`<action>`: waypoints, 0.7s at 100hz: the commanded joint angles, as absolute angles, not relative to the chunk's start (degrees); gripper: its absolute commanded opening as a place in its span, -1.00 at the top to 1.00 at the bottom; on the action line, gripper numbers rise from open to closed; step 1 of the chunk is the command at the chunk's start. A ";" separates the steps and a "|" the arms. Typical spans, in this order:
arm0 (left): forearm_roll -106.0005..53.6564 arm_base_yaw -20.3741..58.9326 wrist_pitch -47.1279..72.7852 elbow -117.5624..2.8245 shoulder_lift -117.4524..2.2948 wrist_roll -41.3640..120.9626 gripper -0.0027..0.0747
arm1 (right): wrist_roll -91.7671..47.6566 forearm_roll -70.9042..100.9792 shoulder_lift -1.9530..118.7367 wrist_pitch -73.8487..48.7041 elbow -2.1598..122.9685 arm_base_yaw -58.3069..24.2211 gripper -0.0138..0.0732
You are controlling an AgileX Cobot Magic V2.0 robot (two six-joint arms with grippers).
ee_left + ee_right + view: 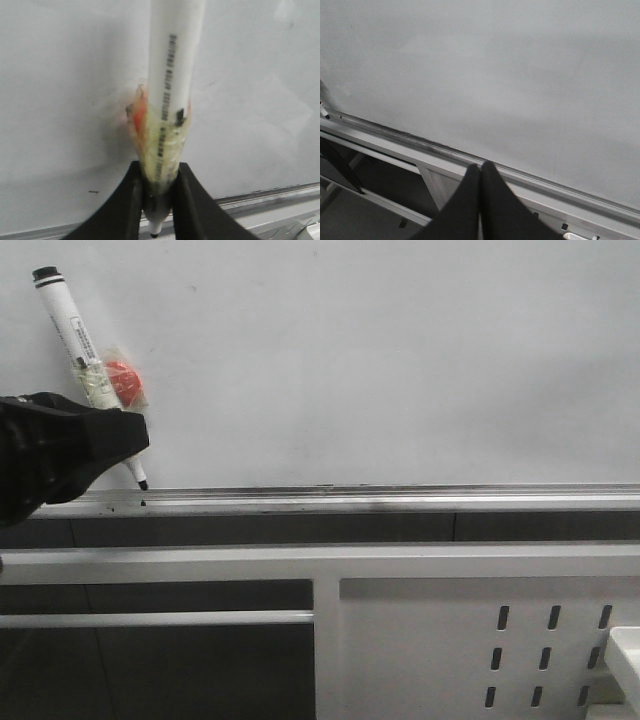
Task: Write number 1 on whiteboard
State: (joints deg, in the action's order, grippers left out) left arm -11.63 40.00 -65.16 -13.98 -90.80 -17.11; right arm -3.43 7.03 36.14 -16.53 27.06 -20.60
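The whiteboard fills the upper front view, with its silver rail along the lower edge. No number 1 stroke shows on it; only a tiny dark fleck shows in the left wrist view. My left gripper is at the board's lower left, shut on a white marker pen with a black cap end up. The pen tilts, its tip just above the rail. A red piece is taped to the pen. In the left wrist view the fingers clamp the pen. My right gripper is shut and empty near the rail.
Below the rail runs a white frame bar. A white metal panel with oval slots stands at the lower right. A white object pokes in at the right edge. Dark gaps lie under the bars at the lower left.
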 commanded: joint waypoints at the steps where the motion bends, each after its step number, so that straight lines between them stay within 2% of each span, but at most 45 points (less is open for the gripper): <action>1: -10.98 40.44 -77.89 -15.02 -89.47 -17.47 0.98 | -4.16 7.06 36.50 -11.90 28.96 -20.69 0.82; 20: 2.13 40.44 -77.58 -14.55 -89.47 -17.20 0.98 | -4.88 7.06 36.50 -13.54 29.95 -23.80 0.82; 30: 7.40 40.44 -75.58 -14.55 -89.47 -15.02 0.98 | -10.80 7.06 36.50 -16.41 31.71 -28.26 0.82; 39: 11.26 40.44 -71.23 -14.95 -89.00 -13.14 0.98 | -14.14 7.06 37.22 -19.38 33.56 -32.93 0.82; 51: 19.58 40.44 -59.47 -18.15 -86.83 -10.80 0.98 | -17.52 7.06 39.96 -24.90 36.23 -37.93 0.79; 58: 27.42 40.44 -50.15 -21.51 -84.58 -10.94 0.98 | -20.72 6.90 42.06 -27.27 37.68 -40.32 0.67; 65: 34.13 41.12 -39.40 -25.24 -81.78 -11.50 0.98 | -22.00 6.76 44.06 -27.83 39.04 -42.33 0.42; 70: 37.43 42.43 -28.62 -27.96 -79.73 -11.50 0.98 | -22.00 6.74 45.32 -27.61 40.00 -43.61 0.13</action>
